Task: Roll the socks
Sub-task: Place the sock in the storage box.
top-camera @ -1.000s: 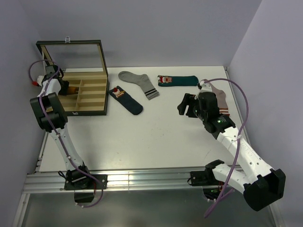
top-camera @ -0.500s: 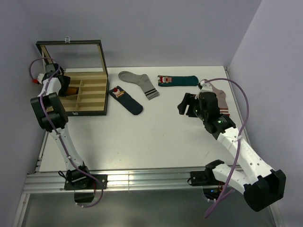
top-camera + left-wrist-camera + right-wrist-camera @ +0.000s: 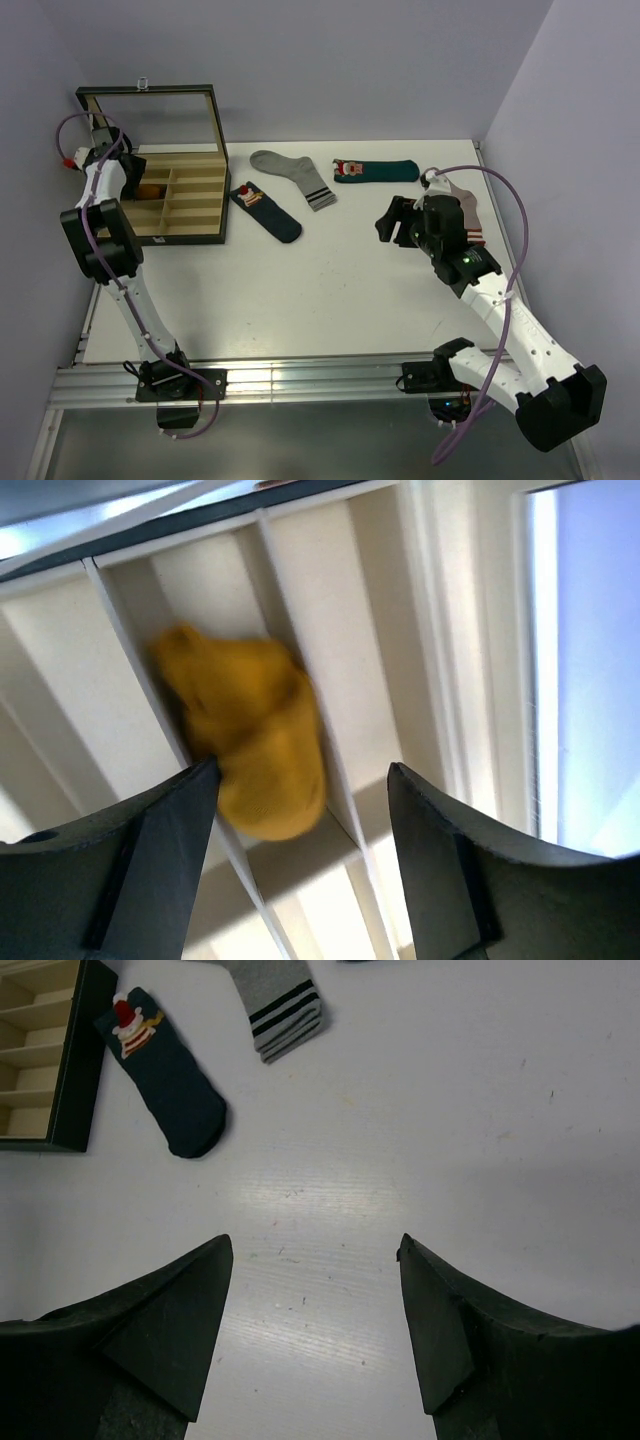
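A rolled sock (image 3: 255, 750) sits in a box (image 3: 223, 200) compartment, other socks (image 3: 272, 214) on the table (image 3: 300, 295) right of it.

We see the mustard sock (image 3: 250, 740) bunched in one compartment of the divided box (image 3: 365, 630). It's blurry, probably rolled. The left gripper (image 3: 300, 772) is spread wide and grips nothing.

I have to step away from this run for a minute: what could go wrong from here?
1. The mustard sock roll lies bulging against a divider under the open left gripper; it may loosen or spill across compartments.
2. The navy sock lies close beside the box; the open right gripper could bump the box wall when picking it.
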`<state>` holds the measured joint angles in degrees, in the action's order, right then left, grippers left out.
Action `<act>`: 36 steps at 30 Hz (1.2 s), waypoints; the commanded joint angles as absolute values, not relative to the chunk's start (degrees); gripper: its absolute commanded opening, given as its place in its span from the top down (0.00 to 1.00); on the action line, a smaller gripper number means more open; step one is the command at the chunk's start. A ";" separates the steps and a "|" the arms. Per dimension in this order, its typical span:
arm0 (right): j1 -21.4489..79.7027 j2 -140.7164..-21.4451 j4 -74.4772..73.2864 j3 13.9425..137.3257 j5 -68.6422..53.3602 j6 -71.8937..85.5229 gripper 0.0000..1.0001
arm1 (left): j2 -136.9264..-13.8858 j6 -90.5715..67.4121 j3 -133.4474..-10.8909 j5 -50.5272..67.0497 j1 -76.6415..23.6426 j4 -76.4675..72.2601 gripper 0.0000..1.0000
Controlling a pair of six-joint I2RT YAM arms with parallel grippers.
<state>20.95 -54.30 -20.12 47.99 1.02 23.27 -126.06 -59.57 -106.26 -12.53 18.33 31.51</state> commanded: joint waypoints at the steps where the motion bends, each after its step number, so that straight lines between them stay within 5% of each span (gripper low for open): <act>1: 20.57 -52.56 -17.75 48.52 1.14 22.94 0.26 | -120.24 -58.18 -106.79 -14.24 17.58 32.43 0.26; 12: 20.57 -52.73 -18.11 48.43 1.32 22.94 0.26 | -119.79 -58.36 -103.10 -13.19 17.93 29.28 0.37; 19: 20.57 -53.35 -18.46 48.60 1.41 22.76 0.27 | -122.34 -59.94 -100.72 -11.78 19.25 28.39 0.57; 36: 20.57 -51.95 -18.98 48.60 2.02 22.68 0.28 | -122.53 -59.06 -100.02 -12.04 20.65 31.46 0.57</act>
<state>20.95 -53.45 -20.14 47.99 1.06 23.27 -124.46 -59.66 -99.96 -12.47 19.97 28.05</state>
